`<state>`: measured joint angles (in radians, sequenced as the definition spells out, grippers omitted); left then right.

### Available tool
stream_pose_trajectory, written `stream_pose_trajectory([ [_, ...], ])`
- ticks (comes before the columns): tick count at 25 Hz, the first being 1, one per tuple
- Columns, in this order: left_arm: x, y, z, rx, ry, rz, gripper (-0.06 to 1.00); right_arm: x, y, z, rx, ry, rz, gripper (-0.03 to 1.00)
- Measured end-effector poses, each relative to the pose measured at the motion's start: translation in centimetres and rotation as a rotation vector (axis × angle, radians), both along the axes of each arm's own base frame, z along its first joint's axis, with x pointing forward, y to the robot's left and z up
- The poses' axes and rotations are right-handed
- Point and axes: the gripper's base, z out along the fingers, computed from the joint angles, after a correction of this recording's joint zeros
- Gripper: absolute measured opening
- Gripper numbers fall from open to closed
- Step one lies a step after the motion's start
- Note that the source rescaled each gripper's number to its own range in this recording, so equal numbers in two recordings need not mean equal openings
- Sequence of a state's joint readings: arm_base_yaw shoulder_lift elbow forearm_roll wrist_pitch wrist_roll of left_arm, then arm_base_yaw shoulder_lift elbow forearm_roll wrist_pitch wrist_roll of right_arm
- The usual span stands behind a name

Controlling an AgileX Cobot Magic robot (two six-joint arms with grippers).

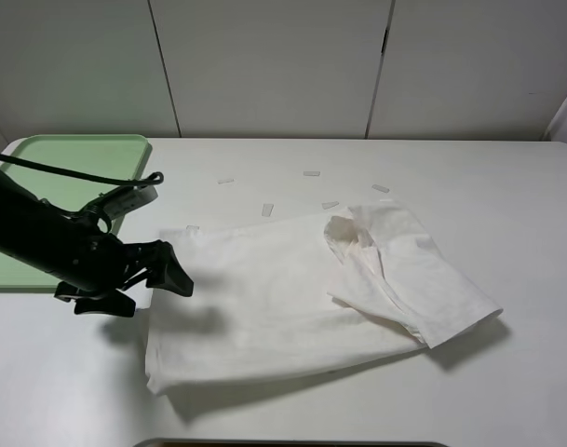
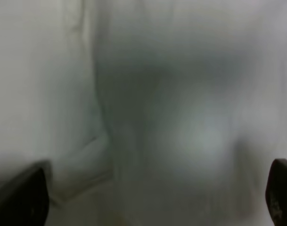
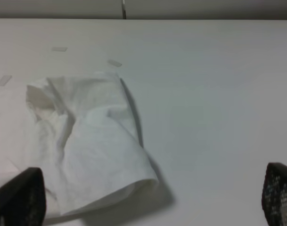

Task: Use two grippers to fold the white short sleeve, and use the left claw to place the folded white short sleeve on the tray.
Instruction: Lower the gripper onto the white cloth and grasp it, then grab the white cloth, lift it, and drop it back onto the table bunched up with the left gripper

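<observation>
The white short sleeve, soft wrinkled cotton folded into a rough rectangle with a sleeve flopped over its right end, lies on the smooth white table. It is to the right of the pale green, round-cornered tray. The left gripper hovers at the shirt's left edge with its jaws wide apart, and the right gripper, also spread, faces the sleeve end.

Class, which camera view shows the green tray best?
Exterior high: the tray shows at the far left, green and low-rimmed, partly covered by the left arm. Neither wrist view shows it.
</observation>
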<state>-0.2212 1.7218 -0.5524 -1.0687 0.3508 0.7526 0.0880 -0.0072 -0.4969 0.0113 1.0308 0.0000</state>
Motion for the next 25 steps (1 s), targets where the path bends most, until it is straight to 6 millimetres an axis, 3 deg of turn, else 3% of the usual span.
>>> stream_pose_trajectory([
  [8, 1.7, -2.3, -1.3, -0.013, 0.022, -0.027, 0.88, 0.0, 0.0, 0.0, 0.0, 0.0, 0.0, 1.0],
  [11, 2.0, -2.4, -1.8, -0.014, 0.036, -0.022, 0.67, 0.0, 0.0, 0.0, 0.0, 0.0, 0.0, 1.0],
  [12, 2.0, -2.4, -1.8, -0.014, 0.036, -0.022, 0.67, 0.0, 0.0, 0.0, 0.0, 0.0, 0.0, 1.0],
  [13, 2.0, -2.4, -2.0, -0.003, 0.04, -0.022, 0.5, 0.0, 0.0, 0.0, 0.0, 0.0, 0.0, 1.0],
  [14, 2.0, -2.3, -2.2, 0.0, 0.042, -0.022, 0.43, 0.0, 0.0, 0.0, 0.0, 0.0, 0.0, 1.0],
  [15, 2.0, -2.3, -2.2, 0.0, 0.042, -0.022, 0.43, 0.0, 0.0, 0.0, 0.0, 0.0, 0.0, 1.0],
  [19, 1.9, -2.3, -2.4, 0.014, 0.044, -0.042, 0.06, 0.0, 0.0, 0.0, 0.0, 0.0, 0.0, 1.0],
  [25, 3.2, -1.3, -1.6, 0.056, 0.057, -0.13, 0.0, 0.0, 0.0, 0.0, 0.0, 0.0, 0.0, 1.0],
])
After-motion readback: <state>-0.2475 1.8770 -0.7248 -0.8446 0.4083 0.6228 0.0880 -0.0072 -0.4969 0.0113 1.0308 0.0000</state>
